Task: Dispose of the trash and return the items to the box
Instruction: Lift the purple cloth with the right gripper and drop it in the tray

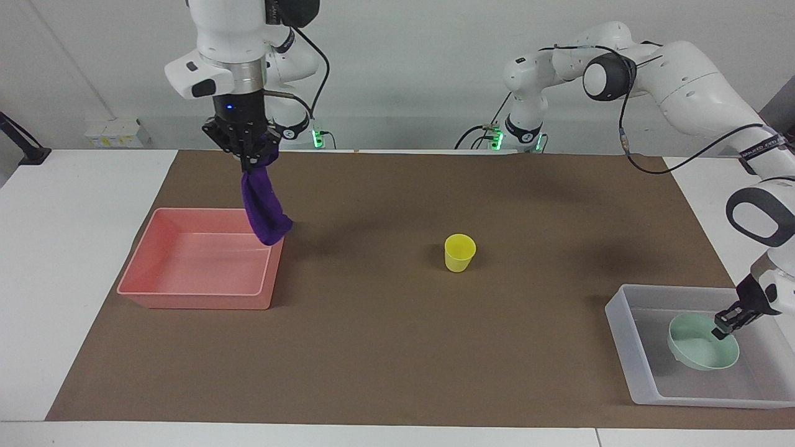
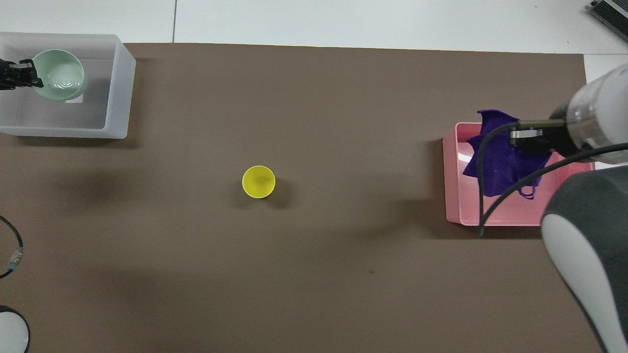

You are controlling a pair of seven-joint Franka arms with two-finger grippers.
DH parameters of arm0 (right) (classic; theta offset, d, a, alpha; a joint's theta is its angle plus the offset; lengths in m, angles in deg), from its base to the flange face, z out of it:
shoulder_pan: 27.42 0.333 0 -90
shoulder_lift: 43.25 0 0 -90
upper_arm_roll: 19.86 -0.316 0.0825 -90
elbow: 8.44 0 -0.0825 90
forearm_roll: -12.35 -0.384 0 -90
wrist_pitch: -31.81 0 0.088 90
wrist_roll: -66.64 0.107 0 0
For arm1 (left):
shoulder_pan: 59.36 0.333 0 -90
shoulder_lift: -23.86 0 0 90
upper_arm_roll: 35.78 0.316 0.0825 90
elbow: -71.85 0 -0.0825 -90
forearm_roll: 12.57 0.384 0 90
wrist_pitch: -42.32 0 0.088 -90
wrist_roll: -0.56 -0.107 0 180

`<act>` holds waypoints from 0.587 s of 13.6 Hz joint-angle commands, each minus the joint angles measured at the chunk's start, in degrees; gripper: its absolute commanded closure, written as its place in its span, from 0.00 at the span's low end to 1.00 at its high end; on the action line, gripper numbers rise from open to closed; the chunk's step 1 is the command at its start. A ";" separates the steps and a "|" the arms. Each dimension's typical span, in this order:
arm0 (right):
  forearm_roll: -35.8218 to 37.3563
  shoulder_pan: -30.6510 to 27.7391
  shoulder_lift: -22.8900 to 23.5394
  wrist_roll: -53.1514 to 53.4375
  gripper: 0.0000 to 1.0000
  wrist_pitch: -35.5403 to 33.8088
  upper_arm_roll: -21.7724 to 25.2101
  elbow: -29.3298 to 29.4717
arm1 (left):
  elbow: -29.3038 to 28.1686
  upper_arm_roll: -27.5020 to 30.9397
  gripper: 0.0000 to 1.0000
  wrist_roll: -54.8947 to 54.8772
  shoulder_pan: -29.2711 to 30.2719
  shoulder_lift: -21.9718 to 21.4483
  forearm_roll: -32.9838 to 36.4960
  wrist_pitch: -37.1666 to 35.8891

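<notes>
Cloth (image 1: 264, 208) pinched in right hand (image 1: 247, 162), dangling over pink bin (image 1: 149, 254) corner; may snag rim if released early. Bowl (image 1: 702, 341) gripped by left hand (image 1: 726, 321) in box (image 1: 627, 335); could tip.

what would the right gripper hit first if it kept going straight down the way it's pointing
Most likely the pink bin. The right gripper points down, shut on the purple cloth, whose hanging end would touch first, near the bin's corner toward the cup. Depth is unclear, so it might clip the wall rather than land inside.
</notes>
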 commanded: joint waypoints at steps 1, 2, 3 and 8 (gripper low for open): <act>-0.73 -5.66 -1.01 -7.09 1.00 0.58 -0.56 -2.33 | 1.33 -0.43 1.00 -0.76 0.37 2.77 -0.50 1.20; -1.52 -7.85 -1.89 -9.64 1.00 2.07 -0.56 -4.78 | 0.98 -0.34 1.00 -0.76 0.37 2.77 -0.50 1.03; -2.49 -10.14 -3.29 -11.84 1.00 5.13 -0.56 -8.38 | 0.02 -0.34 1.00 -0.76 0.37 2.51 -0.50 1.02; -2.93 -14.73 -9.11 -15.11 1.00 23.16 -0.56 -28.70 | -5.34 -0.34 1.00 -0.94 1.07 0.40 -0.50 2.60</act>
